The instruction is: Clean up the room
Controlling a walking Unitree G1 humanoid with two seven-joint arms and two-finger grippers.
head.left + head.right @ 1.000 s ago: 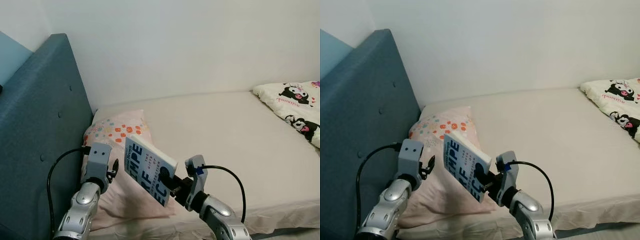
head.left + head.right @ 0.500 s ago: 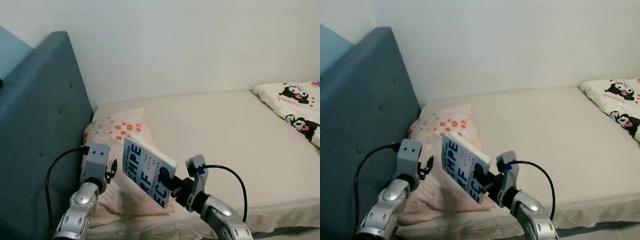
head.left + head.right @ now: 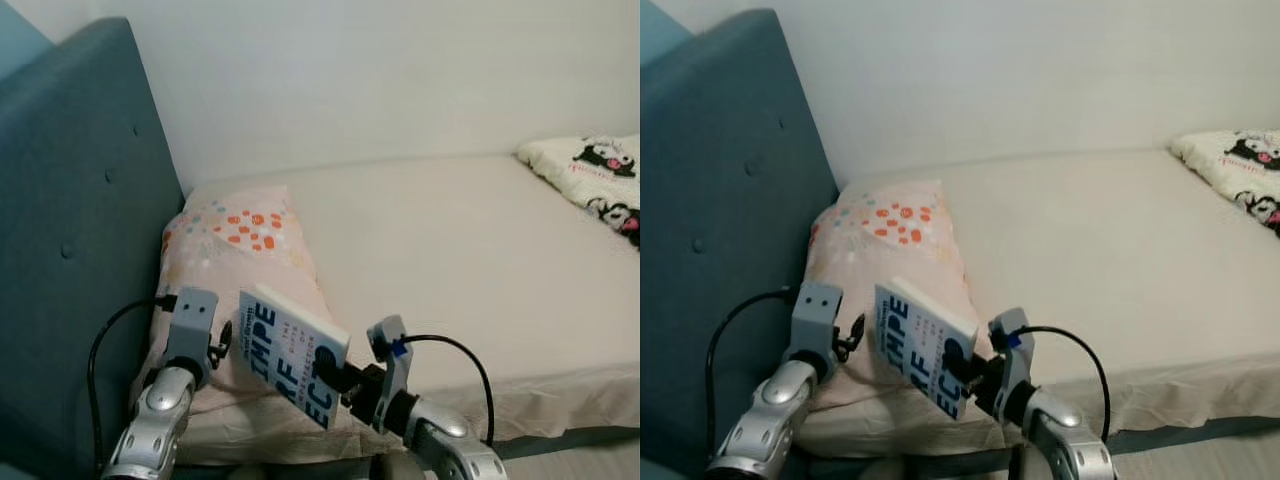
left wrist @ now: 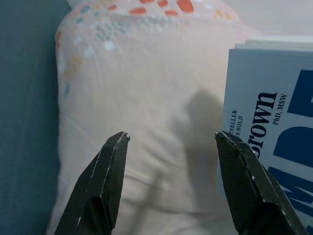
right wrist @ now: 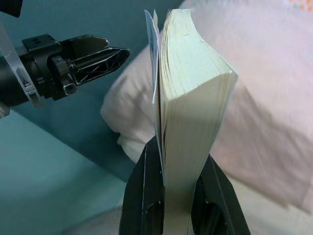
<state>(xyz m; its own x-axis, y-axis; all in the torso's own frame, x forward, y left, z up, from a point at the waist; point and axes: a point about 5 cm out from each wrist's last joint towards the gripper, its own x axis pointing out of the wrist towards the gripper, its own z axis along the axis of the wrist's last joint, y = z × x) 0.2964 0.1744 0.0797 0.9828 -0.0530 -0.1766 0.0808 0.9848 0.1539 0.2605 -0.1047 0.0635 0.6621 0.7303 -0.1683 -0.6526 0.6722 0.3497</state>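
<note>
Low at about 6 o'clock in our head view, we see the right gripper (image 3: 340, 378) with its two black fingers clamped on the lower edge of a blue-and-white book (image 3: 290, 355). Our right wrist camera shows the same grip from below: the fingers (image 5: 146, 191) press on either side of the book's (image 5: 188, 112) thick block of pages, and the front cover stands slightly away from the pages at the top.

We see the book held upright and tilted, its cover with large dark letters turned toward us, in front of a pale pink pillow (image 3: 235, 240) with orange and teal spots. That pillow lies at about 10 o'clock from the book, at the head of the bed, touching the blue-grey padded headboard (image 3: 80, 200).

At 9 o'clock from the book is our left gripper (image 3: 222, 340), near the book's edge but apart from it. In the left wrist camera its fingers (image 4: 105, 181) are spread wide and hold nothing; between them we see the pillow (image 4: 146, 98), and the book's cover (image 4: 266, 122) sits just beside one fingertip.

Toward 1 o'clock the cream mattress (image 3: 450, 250) runs along a white wall (image 3: 380, 80). At about 2 o'clock, at the far end, lies a white blanket with black cartoon figures (image 3: 590, 175).
</note>
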